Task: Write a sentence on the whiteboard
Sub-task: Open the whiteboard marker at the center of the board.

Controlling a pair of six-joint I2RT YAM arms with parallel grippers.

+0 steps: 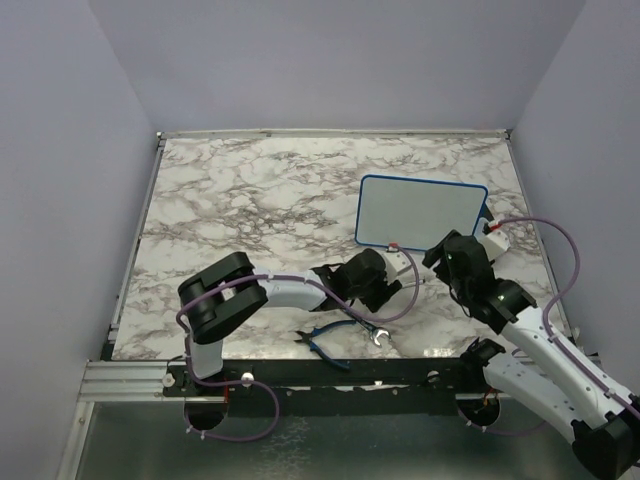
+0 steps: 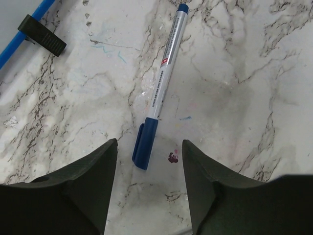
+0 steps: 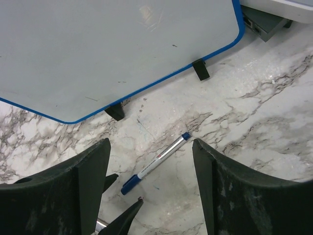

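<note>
The whiteboard (image 1: 420, 210) (image 3: 112, 49), white with a thin blue frame, stands on black feet (image 3: 200, 69) at the right of the marble table. Its face is bare and no sentence shows on it. A capped blue-and-silver marker (image 2: 161, 83) (image 3: 159, 162) lies flat on the marble just in front of the board. My left gripper (image 2: 149, 156) (image 1: 375, 280) is open, with the marker's blue cap (image 2: 145, 142) between its tips but not yet held. My right gripper (image 3: 151, 147) (image 1: 455, 262) hangs open above the marker, touching nothing.
Blue-handled pliers (image 1: 322, 338) and a small wrench (image 1: 380, 337) lie near the table's front edge. A grey-and-white box (image 3: 266, 22) (image 1: 492, 237) sits right of the board. A dark red stain (image 2: 172, 157) marks the marble near the cap.
</note>
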